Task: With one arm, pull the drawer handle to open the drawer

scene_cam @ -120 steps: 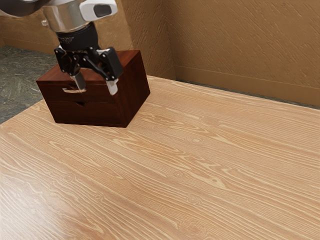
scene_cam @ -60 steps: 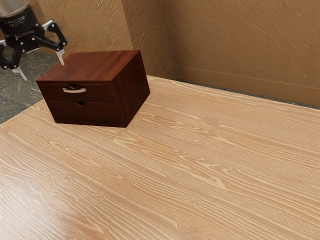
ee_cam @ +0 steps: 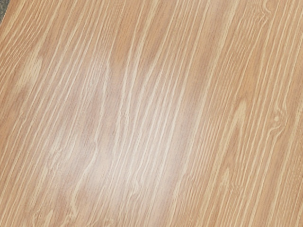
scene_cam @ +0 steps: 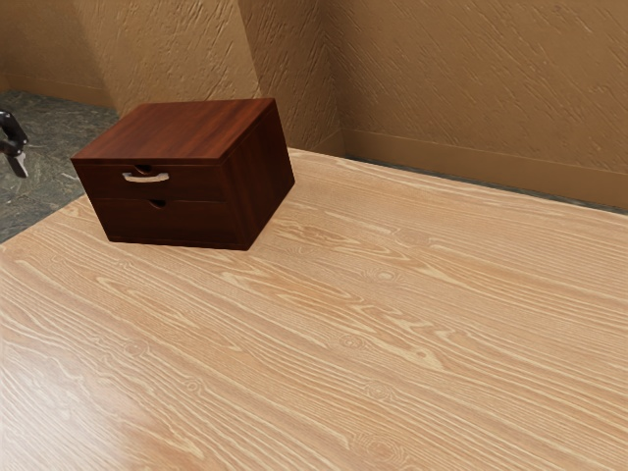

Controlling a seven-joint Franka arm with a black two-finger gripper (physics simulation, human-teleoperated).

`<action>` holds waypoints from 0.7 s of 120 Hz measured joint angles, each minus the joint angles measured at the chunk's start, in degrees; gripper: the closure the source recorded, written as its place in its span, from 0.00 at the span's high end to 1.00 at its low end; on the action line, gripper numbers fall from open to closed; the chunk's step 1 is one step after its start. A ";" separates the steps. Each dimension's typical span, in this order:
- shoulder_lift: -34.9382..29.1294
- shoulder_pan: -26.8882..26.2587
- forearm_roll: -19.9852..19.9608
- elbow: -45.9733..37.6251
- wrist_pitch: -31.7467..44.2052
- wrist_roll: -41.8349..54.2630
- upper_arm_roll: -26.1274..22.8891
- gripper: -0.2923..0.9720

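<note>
At the exterior view's far left edge, a sliver of the black two-finger gripper (scene_cam: 11, 142) hangs over the grey speckled floor (scene_cam: 49, 118); a second ago it stood right at the handle, half a second ago it was already up and away toward the exterior view's left, and now it is well apart from the cabinet. Whether it is released or clenched I cannot tell; too little of it shows, and nothing is seen in its hold.

Next to the right sits the dark reddish-brown wooden cabinet (scene_cam: 211, 132), on the far-left part of the pale grained wooden table (scene_cam: 412, 324). Its upper drawer (scene_cam: 191, 183) carries the pale curved metal handle (scene_cam: 145, 178); that front lies flush with the lower drawer (scene_cam: 186, 220), just as it did before. So the drawer looks shut and the pull has not taken effect — the retreat likely means a fresh approach to the handle is needed.

Further right lies bare tabletop, then the tan textured wall (scene_cam: 471, 78). The wrist view looks down on table grain (ee_cam: 151, 113) with a pale sheen.

Counted: one gripper, one cabinet, two drawers, one bar handle — the lower front has just a small notch (scene_cam: 157, 204) — and one table.
</note>
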 joint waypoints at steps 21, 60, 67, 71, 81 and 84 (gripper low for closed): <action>5.02 0.72 -5.01 -0.95 10.98 -3.29 -0.33 0.77; 9.46 0.27 -8.99 -1.29 26.14 -9.55 -2.73 0.77; 9.95 0.42 -9.18 -1.37 28.01 -10.42 -3.61 0.77; 10.13 0.44 -9.26 -1.42 28.92 -10.90 -4.12 0.77; 10.50 0.48 -9.37 -1.98 30.65 -12.13 -5.20 0.77; 10.51 0.53 -9.37 -2.12 31.04 -12.46 -5.49 0.77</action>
